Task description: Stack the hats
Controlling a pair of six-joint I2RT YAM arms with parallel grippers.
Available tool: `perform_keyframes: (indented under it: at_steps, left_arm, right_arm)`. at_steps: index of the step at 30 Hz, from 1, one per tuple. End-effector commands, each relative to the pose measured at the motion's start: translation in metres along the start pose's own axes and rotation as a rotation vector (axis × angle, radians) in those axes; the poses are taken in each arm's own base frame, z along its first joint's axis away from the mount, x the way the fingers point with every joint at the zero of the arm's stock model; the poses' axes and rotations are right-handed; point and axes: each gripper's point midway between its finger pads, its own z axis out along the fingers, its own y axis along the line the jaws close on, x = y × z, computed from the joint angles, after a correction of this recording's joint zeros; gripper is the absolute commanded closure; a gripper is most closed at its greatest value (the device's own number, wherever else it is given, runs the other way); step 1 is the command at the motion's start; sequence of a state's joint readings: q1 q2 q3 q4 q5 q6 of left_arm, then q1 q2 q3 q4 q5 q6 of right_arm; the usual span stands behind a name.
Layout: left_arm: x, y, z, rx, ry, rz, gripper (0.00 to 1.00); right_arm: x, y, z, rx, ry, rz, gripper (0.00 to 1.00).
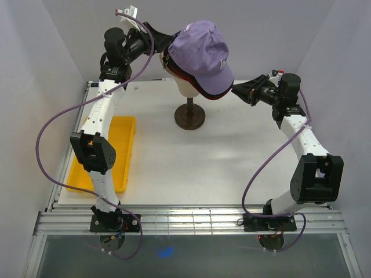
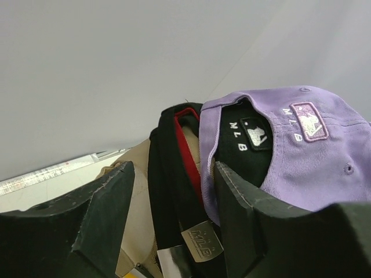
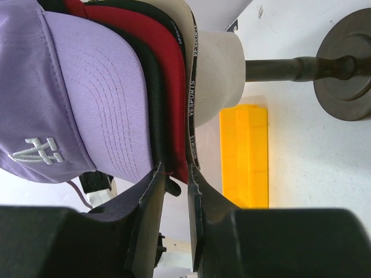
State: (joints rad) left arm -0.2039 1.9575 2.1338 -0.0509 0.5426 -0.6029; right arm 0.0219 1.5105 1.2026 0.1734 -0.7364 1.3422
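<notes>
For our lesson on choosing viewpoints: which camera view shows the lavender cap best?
The top external view: the lavender cap appears whole, crown and brim, topping the stack on the mannequin head. The left wrist view shows only its rear with the MLB patch; the right wrist view only its brim and side logo.

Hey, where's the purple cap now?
Top view: the purple cap tops the other caps on the mannequin head at the far centre of the table, between the left gripper and the right gripper.
</notes>
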Motion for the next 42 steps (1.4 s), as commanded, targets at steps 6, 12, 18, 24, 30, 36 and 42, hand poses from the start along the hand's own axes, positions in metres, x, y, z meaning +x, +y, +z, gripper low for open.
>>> perform_keyframes:
  at_steps: [6, 12, 18, 24, 30, 36, 42]
  left_arm:
    - [-0.032, -0.034, -0.018, 0.080, -0.071, 0.033, 0.28]
    - [-0.041, -0.041, -0.026, 0.122, -0.106, 0.046, 0.23]
    - [-0.055, -0.044, -0.032, 0.120, -0.151, 0.049, 0.22]
    - [-0.072, -0.046, -0.041, 0.148, -0.190, 0.030, 0.21]
    - [-0.086, -0.049, -0.054, 0.152, -0.212, 0.012, 0.21]
    - [-0.079, -0.044, -0.077, 0.084, -0.196, -0.028, 0.21]
    - [-0.064, -0.063, -0.113, 0.029, -0.159, -0.032, 0.20]
  right_arm:
    - [0.000, 0.030, -0.007, -0.054, -0.003, -0.081, 0.72]
    - [0.000, 0.031, -0.008, -0.051, -0.005, -0.085, 0.72]
    - [-0.002, 0.034, -0.008, -0.048, -0.013, -0.096, 0.72]
    - [-0.003, 0.038, -0.008, -0.047, -0.016, -0.105, 0.72]
    - [-0.003, 0.039, -0.014, -0.035, -0.039, -0.120, 0.72]
    - [-0.013, 0.030, -0.036, -0.007, -0.086, -0.124, 0.72]
    - [-0.011, 0.017, -0.075, 0.053, -0.150, -0.191, 0.71]
